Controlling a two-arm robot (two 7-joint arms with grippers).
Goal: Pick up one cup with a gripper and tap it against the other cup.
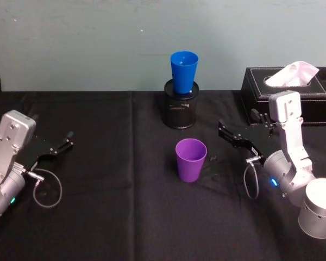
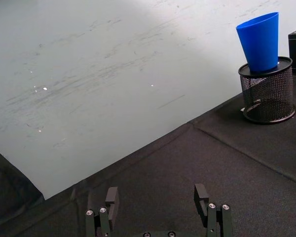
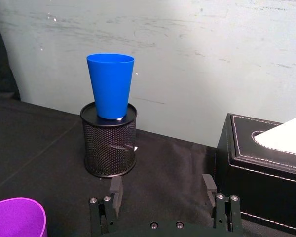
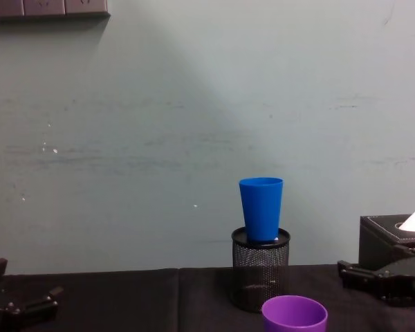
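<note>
R gripper (image 1: 232, 135) open nr purple cup (image 1: 190, 159), blue cup (image 1: 184, 71) on mesh holder (image 1: 181, 106)

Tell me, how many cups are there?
2. The blue cup sits upright on the mesh holder at the back; the purple cup stands on the table in front of it.

Purple cup (image 1: 190, 159) stands upright on the cloth; blue cup (image 1: 183, 71) sits upright on the mesh holder (image 1: 180, 113).
</note>
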